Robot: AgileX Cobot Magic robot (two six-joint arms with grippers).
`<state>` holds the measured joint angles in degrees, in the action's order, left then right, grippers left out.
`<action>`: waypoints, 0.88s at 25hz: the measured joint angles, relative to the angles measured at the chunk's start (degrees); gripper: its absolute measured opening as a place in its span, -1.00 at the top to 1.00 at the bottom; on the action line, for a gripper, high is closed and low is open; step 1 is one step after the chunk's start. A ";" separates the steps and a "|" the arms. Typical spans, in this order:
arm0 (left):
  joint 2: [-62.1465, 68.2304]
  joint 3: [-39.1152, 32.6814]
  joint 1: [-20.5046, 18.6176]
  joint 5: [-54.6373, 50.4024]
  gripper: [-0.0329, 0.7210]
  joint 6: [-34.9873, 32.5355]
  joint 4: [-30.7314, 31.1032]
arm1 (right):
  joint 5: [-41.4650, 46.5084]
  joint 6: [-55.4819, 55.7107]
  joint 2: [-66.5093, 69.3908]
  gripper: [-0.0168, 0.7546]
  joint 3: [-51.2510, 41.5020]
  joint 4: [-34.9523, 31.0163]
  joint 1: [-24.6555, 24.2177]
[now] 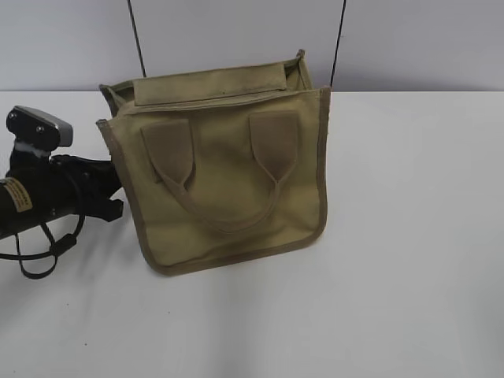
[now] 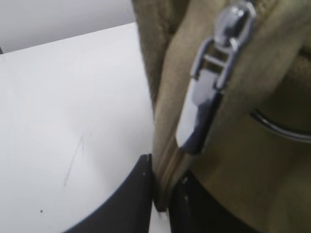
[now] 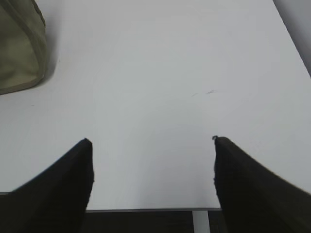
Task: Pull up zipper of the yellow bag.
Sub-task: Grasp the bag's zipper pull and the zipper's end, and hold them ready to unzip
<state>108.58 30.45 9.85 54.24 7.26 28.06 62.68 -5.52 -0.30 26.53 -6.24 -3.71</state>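
The yellow bag (image 1: 224, 169) stands upright on the white table, strap handle facing me. My left gripper (image 2: 163, 170) is shut on the tan zipper strip at the bag's left side edge, just below the silver zipper pull tab (image 2: 209, 92), which hangs free above the fingertips. In the exterior view the left arm (image 1: 75, 189) reaches the bag's left edge and its fingertips are mostly hidden behind the trim. My right gripper (image 3: 151, 141) is open and empty over bare table, with the bag's corner (image 3: 19, 48) at its far left.
The white table (image 1: 394, 276) spreads around the bag. Its front edge (image 3: 150, 209) lies just under my right gripper. A grey wall and two dark cables (image 1: 138, 39) stand behind the bag.
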 joint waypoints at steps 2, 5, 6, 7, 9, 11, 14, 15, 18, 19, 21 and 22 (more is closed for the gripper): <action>-0.42 0.00 0.00 -0.84 0.75 0.00 -0.39 | 0.00 0.00 0.00 -0.50 0.00 0.00 0.00; -1.82 -0.07 0.00 -3.01 0.89 0.00 -0.52 | 0.00 0.00 0.00 -0.50 0.00 0.00 0.00; -2.49 -0.07 0.00 -3.81 0.89 0.00 -0.58 | 0.00 0.00 0.00 -0.50 0.00 0.00 0.00; -3.46 -0.07 0.00 -4.59 0.89 0.00 -0.58 | 0.00 0.00 0.00 -0.50 0.00 0.00 0.00; -5.59 -0.09 0.00 -5.44 0.89 0.00 -0.69 | 0.00 0.00 0.00 -0.50 0.00 0.00 0.00; -7.35 -0.09 0.00 -5.57 0.90 0.00 -0.80 | 0.00 0.00 0.00 -0.50 0.00 0.00 0.00; -9.25 -0.13 0.00 -5.70 0.90 -0.09 -1.87 | 0.00 0.00 0.00 -0.50 0.00 0.00 0.00; -9.56 -0.13 0.00 -5.69 0.90 -0.91 -2.96 | 0.00 0.00 0.00 -0.50 0.00 0.00 0.00; -9.89 -0.13 0.00 -5.54 0.90 -6.14 -7.93 | 0.00 0.00 0.00 -0.50 0.00 0.00 0.00; -9.89 -0.13 0.00 -5.24 0.90 -7.71 -10.33 | 0.00 0.00 0.00 -0.50 0.00 0.00 0.00; -9.89 -0.15 0.00 -4.03 0.90 -9.52 -13.13 | 0.00 0.00 0.00 -0.50 0.00 0.00 0.00; -9.94 -0.15 0.00 -3.14 0.90 -9.96 -13.39 | 0.00 0.00 0.00 -0.50 0.00 0.00 0.00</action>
<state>98.64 30.30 9.85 51.10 -2.70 14.67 62.68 -5.52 -0.30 26.53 -6.24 -3.71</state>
